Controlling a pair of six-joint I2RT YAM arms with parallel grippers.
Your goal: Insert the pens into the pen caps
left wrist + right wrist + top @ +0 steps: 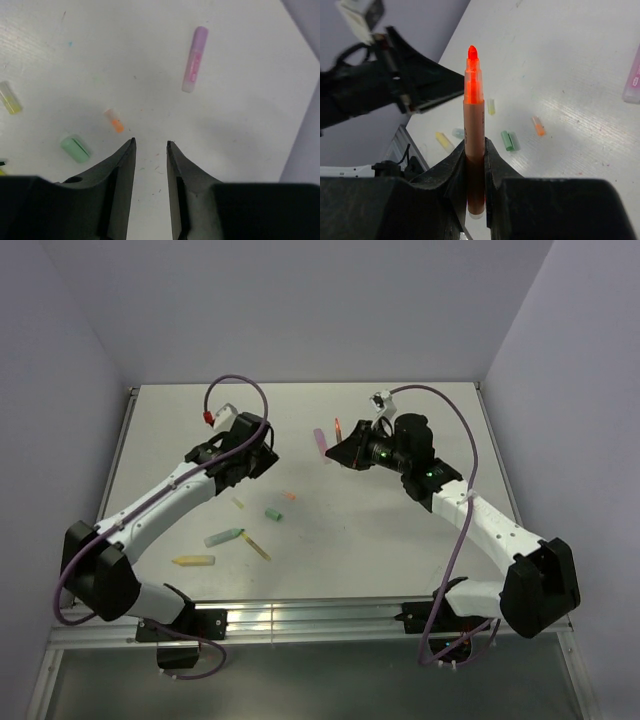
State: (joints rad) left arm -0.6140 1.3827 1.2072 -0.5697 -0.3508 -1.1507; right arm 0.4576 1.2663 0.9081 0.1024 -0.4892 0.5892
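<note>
Orange plastic, light and slippery I judge, so my right gripper (476,150) clamps the orange pen (474,120) low on its stiff barrel; the left gripper (150,145) stands open, empty.

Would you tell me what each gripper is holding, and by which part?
The right gripper holds the orange pen near its rear end, tip outward. The left gripper holds nothing.

The tabletop (240,125) is matt white, faintly speckled. The orange pen (474,120) is glossy translucent plastic, the pink pen (195,60) frosted plastic. The right claw (475,150) looks matt black.
</note>
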